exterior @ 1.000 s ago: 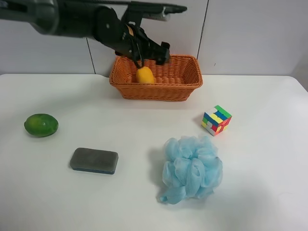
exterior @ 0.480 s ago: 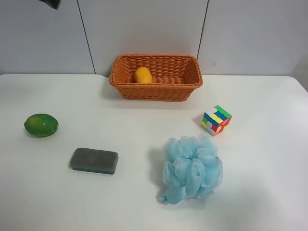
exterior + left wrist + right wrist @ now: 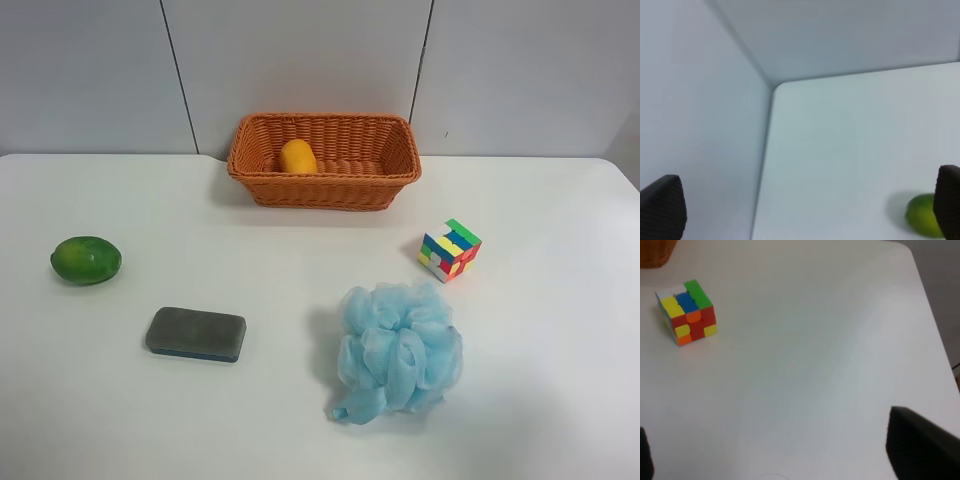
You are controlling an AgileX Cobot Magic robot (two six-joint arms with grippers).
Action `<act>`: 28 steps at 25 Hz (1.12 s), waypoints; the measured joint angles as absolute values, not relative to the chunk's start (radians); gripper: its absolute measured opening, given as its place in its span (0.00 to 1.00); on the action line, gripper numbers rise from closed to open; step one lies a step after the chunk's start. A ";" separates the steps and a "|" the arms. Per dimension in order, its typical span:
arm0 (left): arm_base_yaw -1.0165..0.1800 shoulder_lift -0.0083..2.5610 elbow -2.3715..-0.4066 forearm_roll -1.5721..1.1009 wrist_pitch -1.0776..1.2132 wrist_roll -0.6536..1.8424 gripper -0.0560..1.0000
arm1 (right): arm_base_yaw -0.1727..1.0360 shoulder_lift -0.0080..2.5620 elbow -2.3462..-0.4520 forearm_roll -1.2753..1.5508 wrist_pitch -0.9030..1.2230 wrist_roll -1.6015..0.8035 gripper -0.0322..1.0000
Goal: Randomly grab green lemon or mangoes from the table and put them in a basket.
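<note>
Gone from overhead, arm left mango (image 3: pixel 298 156) in basket (image 3: pixel 390 178).

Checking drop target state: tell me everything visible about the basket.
The basket is rectangular, orange-brown woven wicker with flared sides and a thicker braided rim. It sits upright on the white table near the back wall. One yellow-orange mango lies inside, toward its left end in the exterior high view. No gripper touches it.

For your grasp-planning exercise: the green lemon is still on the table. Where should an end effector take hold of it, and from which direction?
Grip the green lemon across its narrow middle, coming straight down from above. It lies on its side on the table, long axis running left-right in the high view, with clear space all around; the grey sponge sits apart, so the fingers should fit either side.
</note>
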State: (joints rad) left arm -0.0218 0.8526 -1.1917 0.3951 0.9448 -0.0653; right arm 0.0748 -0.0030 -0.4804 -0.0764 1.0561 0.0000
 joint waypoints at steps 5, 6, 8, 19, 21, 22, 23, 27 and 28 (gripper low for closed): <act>0.029 0.578 -1.018 0.311 0.965 -0.071 0.99 | 0.075 -0.003 -0.480 -0.076 1.056 0.000 0.92; 0.029 0.528 -0.984 0.289 0.975 -0.080 0.99 | 0.075 -0.003 -0.480 -0.076 1.056 0.000 0.92; 0.029 0.445 -0.916 0.245 0.986 -0.100 0.99 | 0.075 -0.003 -0.480 -0.076 1.056 0.000 0.92; 0.030 0.109 -0.606 0.104 0.999 -0.145 0.99 | 0.075 -0.003 -0.480 -0.076 1.056 0.000 0.92; 0.030 0.072 -0.566 0.095 0.999 -0.145 0.99 | 0.075 -0.003 -0.480 -0.076 1.056 0.000 0.92; 0.030 0.060 -0.551 0.089 1.000 -0.145 0.99 | 0.075 -0.003 -0.480 -0.076 1.056 0.000 0.92; 0.030 0.049 -0.542 0.081 1.011 -0.146 0.99 | 0.075 -0.003 -0.480 -0.076 1.056 0.000 0.92; 0.030 0.020 -0.515 0.078 1.051 -0.146 0.99 | 0.075 -0.003 -0.480 -0.076 1.056 0.000 0.92; 0.030 0.009 -0.511 0.078 1.053 -0.146 0.99 | 0.075 -0.003 -0.480 -0.076 1.056 0.000 0.92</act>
State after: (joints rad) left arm 0.0298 0.0090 -0.5111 0.0778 1.0531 -0.1457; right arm 0.0748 -0.0030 -0.4804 -0.0764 1.0561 0.0000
